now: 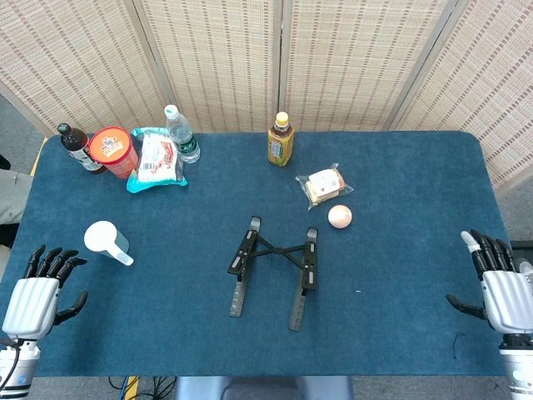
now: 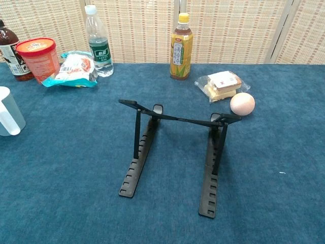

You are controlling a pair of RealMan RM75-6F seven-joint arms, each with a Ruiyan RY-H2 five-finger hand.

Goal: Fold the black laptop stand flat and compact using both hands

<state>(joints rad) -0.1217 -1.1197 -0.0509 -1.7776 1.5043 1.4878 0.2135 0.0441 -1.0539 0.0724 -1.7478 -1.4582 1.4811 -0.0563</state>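
My left hand (image 1: pixel 33 300) is held above the tabletop's (image 1: pixel 400 333) left edge, fingers spread, holding nothing. The black laptop stand (image 1: pixel 275 268) stands unfolded mid-tabletop, its supports raised, well apart from both hands. My right hand (image 1: pixel 500 287) sits at the right edge, fingers spread, empty.

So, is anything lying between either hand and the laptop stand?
Nothing visible. Bare cloth separates the left hand and right hand from the laptop stand; the white cup sits off that path.
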